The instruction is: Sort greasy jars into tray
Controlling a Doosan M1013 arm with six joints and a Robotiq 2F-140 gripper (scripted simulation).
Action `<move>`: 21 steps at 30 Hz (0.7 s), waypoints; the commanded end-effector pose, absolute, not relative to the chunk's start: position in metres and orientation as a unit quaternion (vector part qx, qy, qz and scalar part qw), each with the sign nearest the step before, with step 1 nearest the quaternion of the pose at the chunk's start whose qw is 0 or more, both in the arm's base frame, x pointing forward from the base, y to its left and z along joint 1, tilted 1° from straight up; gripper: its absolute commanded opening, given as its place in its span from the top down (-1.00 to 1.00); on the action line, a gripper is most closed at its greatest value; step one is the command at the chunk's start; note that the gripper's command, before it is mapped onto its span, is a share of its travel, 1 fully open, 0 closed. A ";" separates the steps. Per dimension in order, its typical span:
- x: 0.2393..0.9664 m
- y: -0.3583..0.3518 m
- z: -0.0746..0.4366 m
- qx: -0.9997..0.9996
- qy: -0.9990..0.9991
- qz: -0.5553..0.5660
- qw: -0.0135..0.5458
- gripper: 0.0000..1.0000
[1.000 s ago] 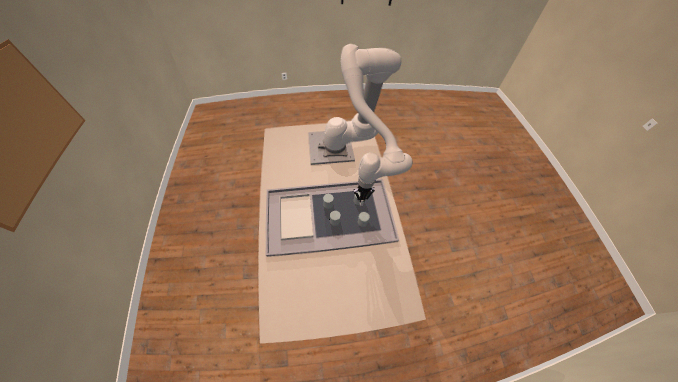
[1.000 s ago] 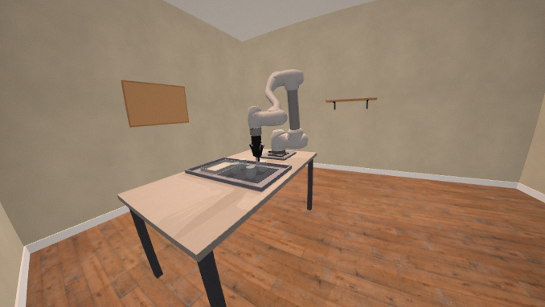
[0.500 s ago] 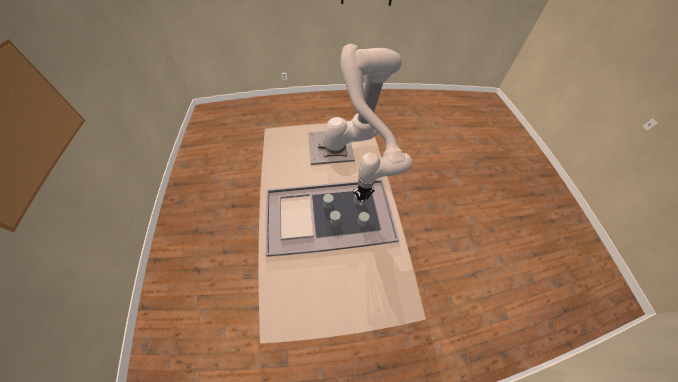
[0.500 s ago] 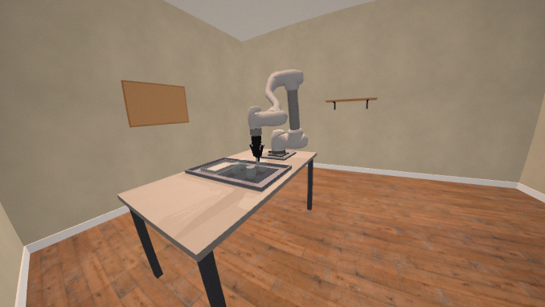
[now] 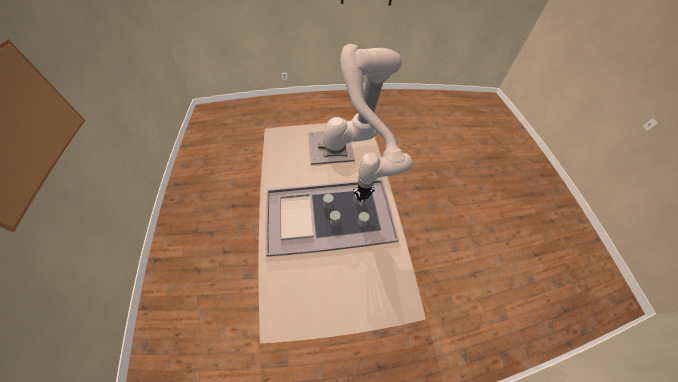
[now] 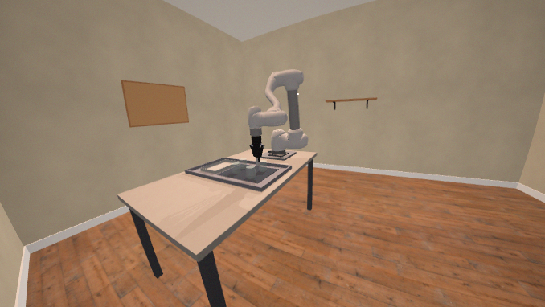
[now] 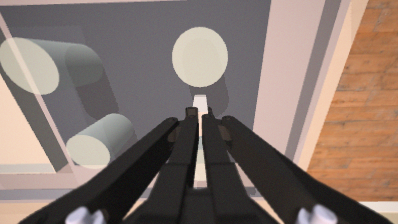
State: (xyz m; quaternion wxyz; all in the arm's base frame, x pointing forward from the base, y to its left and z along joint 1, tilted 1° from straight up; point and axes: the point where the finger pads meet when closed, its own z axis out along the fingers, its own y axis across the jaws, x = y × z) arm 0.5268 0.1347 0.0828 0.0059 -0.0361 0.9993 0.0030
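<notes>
Four pale glass jars stand mouth down on the dark drying mat (image 5: pixel 350 231) (image 7: pixel 135 30). Three show in the overhead view: back left jar (image 5: pixel 328 200) (image 7: pixel 95 145), front left jar (image 5: pixel 335 216) (image 7: pixel 30 65) and front right jar (image 5: pixel 363 217) (image 7: pixel 200 56). The back right jar is hidden beneath my gripper (image 5: pixel 361 198) (image 6: pixel 256 157) (image 7: pixel 199 112). The gripper is shut with nothing between its fingers, pointing down over the mat's back right corner. The white tray (image 5: pixel 296 218) (image 7: pixel 15 127) lies left of the mat and holds no jar.
Mat and tray sit on a grey steel top with a raised border (image 5: pixel 271 220) (image 6: pixel 241 182) on the beige table (image 5: pixel 330 295). The arm's base plate (image 5: pixel 330 150) is behind it. The table's right edge and wood floor (image 7: pixel 370 100) lie close to the right.
</notes>
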 end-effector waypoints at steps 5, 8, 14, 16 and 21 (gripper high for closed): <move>0.521 0.136 0.080 -0.035 0.999 0.002 0.004 1.00; 0.521 0.136 0.080 -0.035 0.999 0.002 0.004 1.00; 0.520 0.136 0.080 -0.035 0.999 0.002 0.004 1.00; 0.519 0.136 0.080 -0.035 0.999 0.002 0.004 1.00; 0.519 0.136 0.080 -0.035 0.999 0.002 0.004 1.00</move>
